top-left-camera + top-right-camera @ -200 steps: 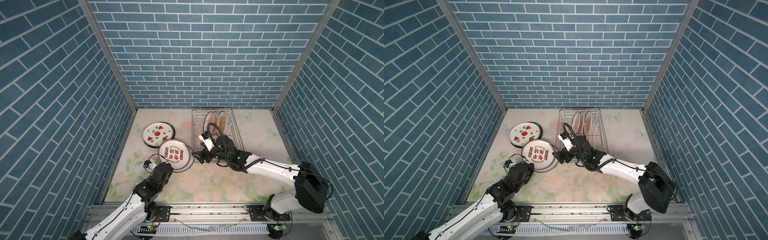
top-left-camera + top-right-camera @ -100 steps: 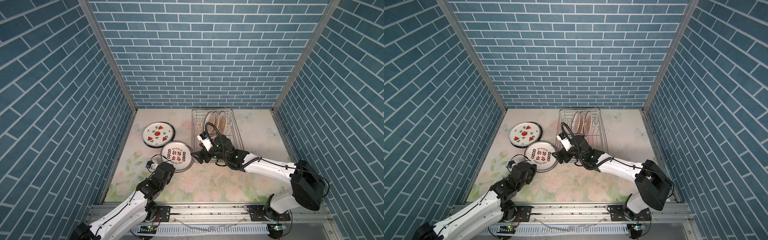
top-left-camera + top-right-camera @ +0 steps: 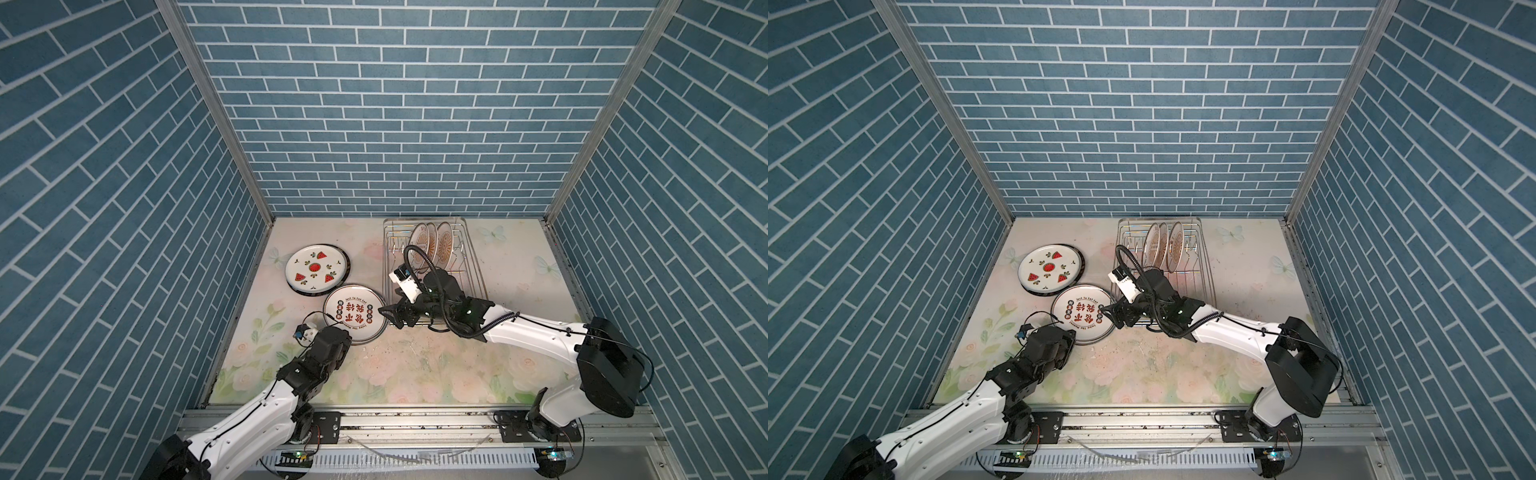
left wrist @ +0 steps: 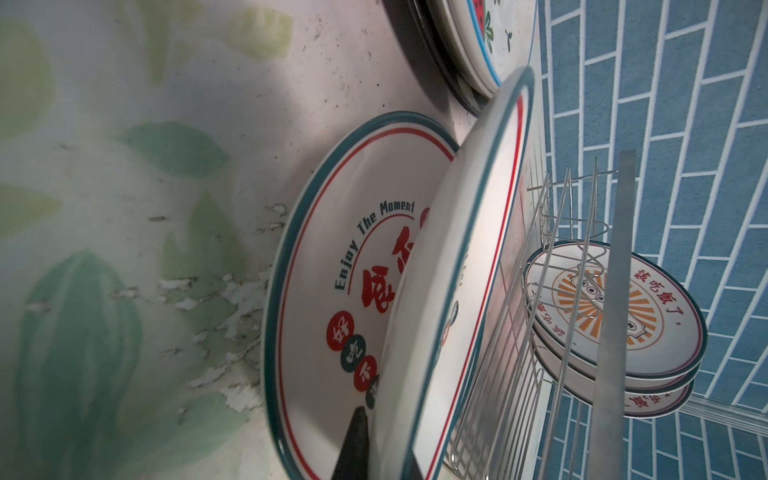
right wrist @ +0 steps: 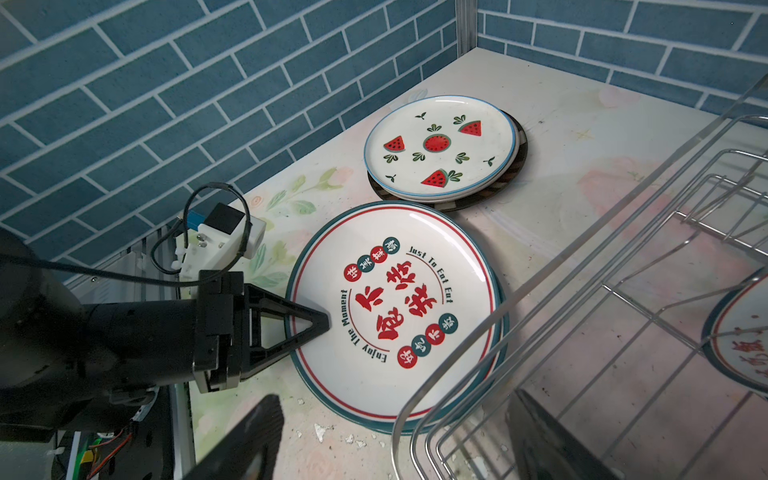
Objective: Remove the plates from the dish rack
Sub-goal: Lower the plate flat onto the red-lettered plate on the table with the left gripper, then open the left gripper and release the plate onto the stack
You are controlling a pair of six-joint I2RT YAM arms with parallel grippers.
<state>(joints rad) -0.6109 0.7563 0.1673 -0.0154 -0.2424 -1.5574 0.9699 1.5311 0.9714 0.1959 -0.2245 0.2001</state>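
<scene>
Floral table [image 3: 415, 374]. Rack [image 3: 471, 257] at its back, right of centre, with three sunburst plates [image 3: 432, 245] upright between the prongs. Left of the rack, watermelon plate [image 3: 316, 270] flat on a stack, dark-rimmed plate [image 5: 515, 166] at the bottom. Nearer, lettered plate [image 3: 353, 311] tilted over its twin [image 4: 353, 249], which lies flat on the table. Left gripper [image 5: 318, 322] clenched on the tilted plate's near rim. Right gripper [image 3: 392, 316] spread wide and empty at the rack's near left corner, just beside the lettered plate.

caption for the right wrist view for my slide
Left claw pinches the rim of the top lettered plate, beside the watermelon plate stack and the dish rack.
</scene>
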